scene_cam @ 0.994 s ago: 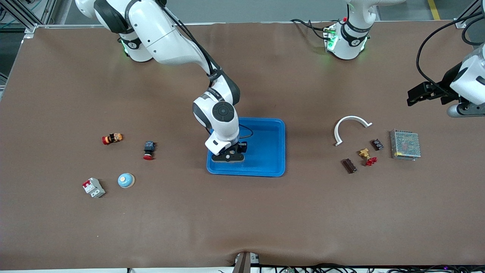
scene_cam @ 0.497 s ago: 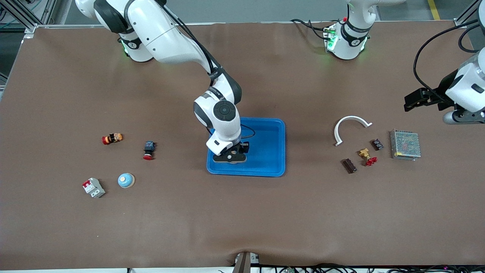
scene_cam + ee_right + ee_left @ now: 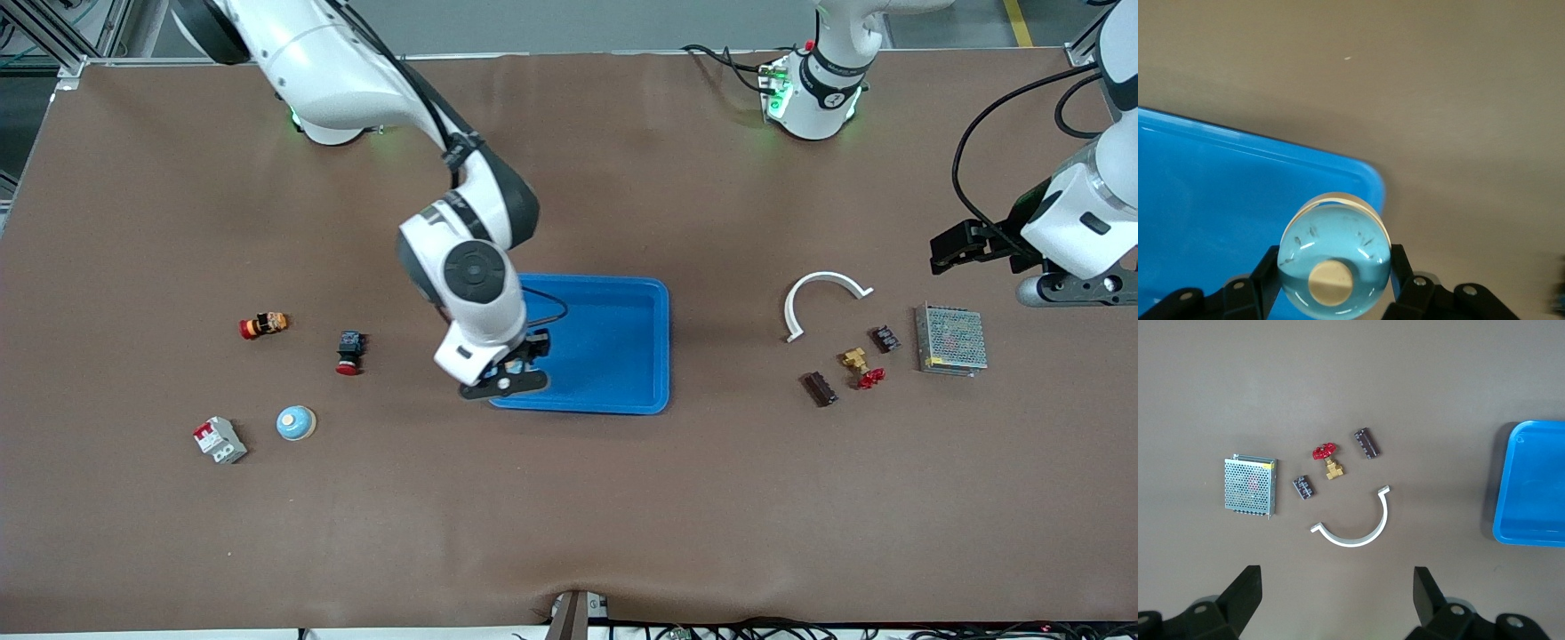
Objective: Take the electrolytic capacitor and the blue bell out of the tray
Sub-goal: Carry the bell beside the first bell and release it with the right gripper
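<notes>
Right gripper (image 3: 500,384): over the corner of the shallow blue plastic tray (image 3: 622,356) nearest the front camera at the right arm's end; fingers (image 3: 1405,267) clamped on a pale blue domed bell with a cream button on top (image 3: 1335,263).
Held bell: in the air above the tray's rim, partly over the brown table (image 3: 569,516).
Second bell: a blue domed bell with a pale button (image 3: 295,423) rests on the table toward the right arm's end, just beside a grey and red circuit breaker (image 3: 220,440).
Left gripper (image 3: 1335,603): up over the table near the left arm's end; fingers wide apart, holding nothing.
Capacitors: two small dark ribbed capacitors (image 3: 1367,444) (image 3: 1303,487) lie on the table near a red-handled brass valve (image 3: 1328,458), a white curved plastic clip (image 3: 1358,527) and a perforated metal power supply box (image 3: 1250,485).
</notes>
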Controlling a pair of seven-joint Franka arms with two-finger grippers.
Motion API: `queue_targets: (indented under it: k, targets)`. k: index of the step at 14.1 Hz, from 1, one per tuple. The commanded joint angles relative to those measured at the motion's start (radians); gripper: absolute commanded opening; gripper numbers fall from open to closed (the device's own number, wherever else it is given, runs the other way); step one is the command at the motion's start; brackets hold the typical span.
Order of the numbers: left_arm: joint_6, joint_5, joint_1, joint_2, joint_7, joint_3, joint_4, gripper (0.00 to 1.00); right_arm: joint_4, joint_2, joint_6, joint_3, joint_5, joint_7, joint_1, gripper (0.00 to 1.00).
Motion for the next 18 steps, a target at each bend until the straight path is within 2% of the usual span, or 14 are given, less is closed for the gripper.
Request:
queue_targets:
  k: [1,3,4,5,7,9,14,18]
  targets:
    - [-0.017,0.0,-0.016,0.017,-0.013,-0.02,0.014,1.0,-0.054,-0.073,-0.064,0.023,0.021,-0.163,-0.077,0.5]
    - [-0.083,0.014,-0.033,0.136,-0.011,-0.031,-0.046,1.0,-0.113,-0.105,-0.051,0.021,0.021,-0.258,-0.12,0.5]
    - [-0.047,0.03,-0.044,0.199,-0.014,-0.031,-0.02,1.0,-0.129,-0.108,-0.043,0.021,0.021,-0.305,-0.14,0.5]
    - [-0.002,0.043,-0.045,0.222,-0.016,-0.031,0.058,1.0,-0.155,-0.111,-0.019,0.021,0.021,-0.347,-0.162,0.5]
    - [0.029,0.037,-0.026,0.21,-0.027,-0.023,0.135,1.0,-0.247,-0.142,0.072,0.018,0.012,-0.401,-0.183,0.49]
    - [0.037,0.023,0.013,0.175,-0.011,-0.031,0.137,1.0,-0.314,-0.145,0.168,0.018,0.012,-0.468,-0.212,0.47]
    - [0.04,0.023,0.007,0.141,-0.008,-0.04,0.138,1.0,-0.362,-0.111,0.33,0.018,0.01,-0.716,-0.323,0.46]
    - [0.04,0.023,0.005,0.118,-0.008,-0.04,0.138,1.0,-0.402,-0.082,0.409,0.018,0.01,-0.761,-0.341,0.46]
